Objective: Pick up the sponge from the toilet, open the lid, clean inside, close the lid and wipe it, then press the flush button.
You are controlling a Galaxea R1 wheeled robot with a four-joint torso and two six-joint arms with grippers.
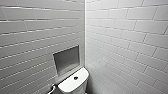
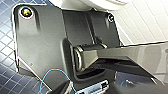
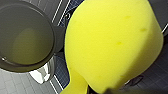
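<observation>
1. Two white-tiled walls [image 1: 125, 37] met in a corner just behind the toilet [image 1: 83, 87], with a recessed niche [image 1: 67, 60] above it. Dark blue floor tiles [image 3: 160, 67] lay open around a round grey container [image 3: 25, 37].
2. The flush button [image 1: 75, 78] sat mid-way along the tank cover [image 1: 67, 86].
3. The sponge [image 3: 112, 42] hung close before the right wrist camera, above the floor and beside the container. The left gripper was empty; the right gripper's grip couldn't be made out.
4. It was bright yellow and rounded, faintly spotted, narrowing at one end.
</observation>
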